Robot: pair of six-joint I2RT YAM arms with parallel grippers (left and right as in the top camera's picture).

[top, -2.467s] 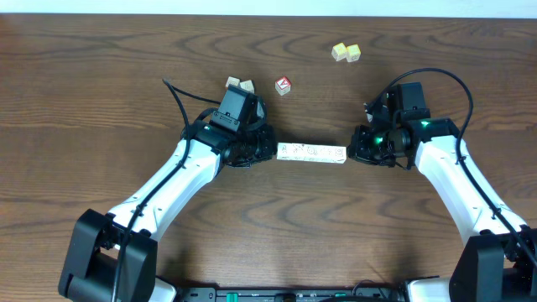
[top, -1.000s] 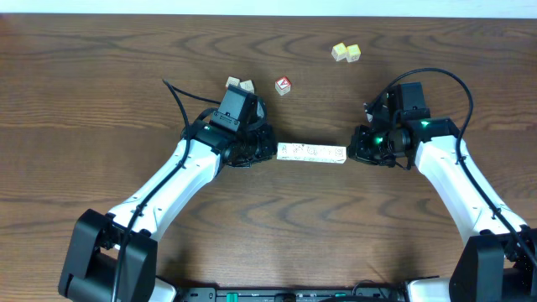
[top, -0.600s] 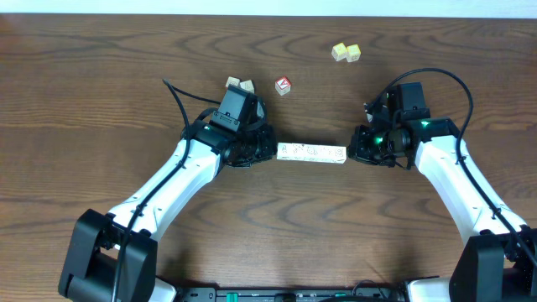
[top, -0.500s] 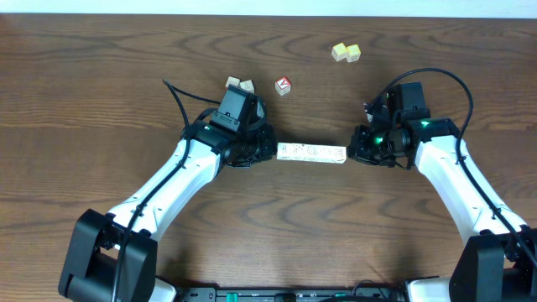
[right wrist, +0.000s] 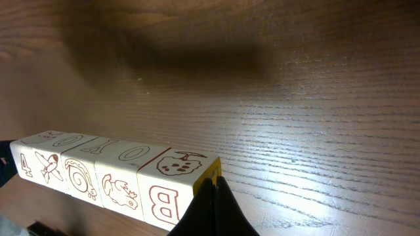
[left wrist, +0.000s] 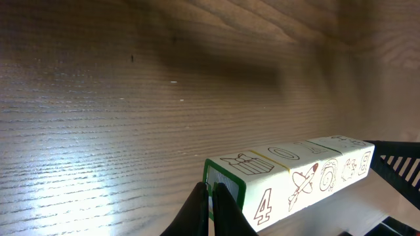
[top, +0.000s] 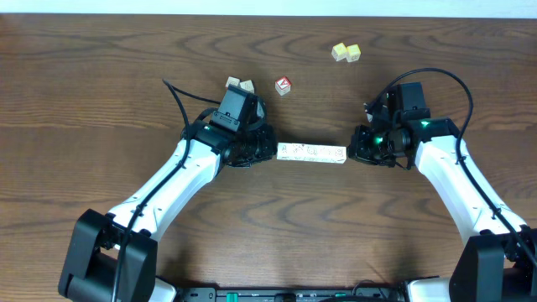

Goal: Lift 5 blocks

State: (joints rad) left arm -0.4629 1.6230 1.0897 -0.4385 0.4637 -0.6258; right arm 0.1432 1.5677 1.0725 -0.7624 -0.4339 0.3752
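Observation:
Several whitish picture blocks (top: 311,153) form one straight row, end to end, between my two grippers. My left gripper (top: 273,152) is shut, and its closed tips press the green-framed end face of the row (left wrist: 295,174); the left wrist view shows those tips (left wrist: 210,190). My right gripper (top: 350,153) is also shut. Its tips (right wrist: 213,180) press the yellow-edged end face of the "B" block at the other end of the row (right wrist: 98,167). In both wrist views the row's shadow lies well apart from it on the wood, so the row hangs above the table.
A cube with a red-and-white top (top: 284,85) lies behind the row. Two pale yellow cubes (top: 346,53) sit at the back right. Two more small cubes (top: 239,84) lie just behind the left wrist. The table's far edge (top: 268,14) runs along the top.

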